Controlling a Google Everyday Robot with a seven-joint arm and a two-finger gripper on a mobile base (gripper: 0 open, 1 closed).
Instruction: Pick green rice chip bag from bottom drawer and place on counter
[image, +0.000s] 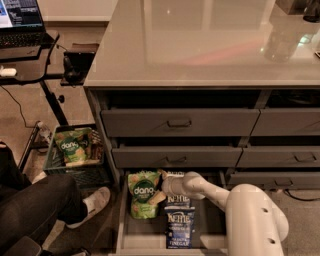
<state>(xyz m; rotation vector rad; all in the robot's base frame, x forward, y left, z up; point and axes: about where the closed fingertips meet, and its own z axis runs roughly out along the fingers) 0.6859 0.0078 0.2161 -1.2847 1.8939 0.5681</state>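
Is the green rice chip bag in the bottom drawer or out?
In: the bag lies on the drawer floor, tool at its right edge.

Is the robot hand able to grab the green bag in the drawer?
Probably yes. The bottom drawer is open, the green rice chip bag lies uncovered, and the gripper is at its right edge. The blue Kettle bags sit beside it, not on it.

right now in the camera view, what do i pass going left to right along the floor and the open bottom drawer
black crate → green rice chip bag → gripper at that bag's right edge → front blue kettle bag → white arm
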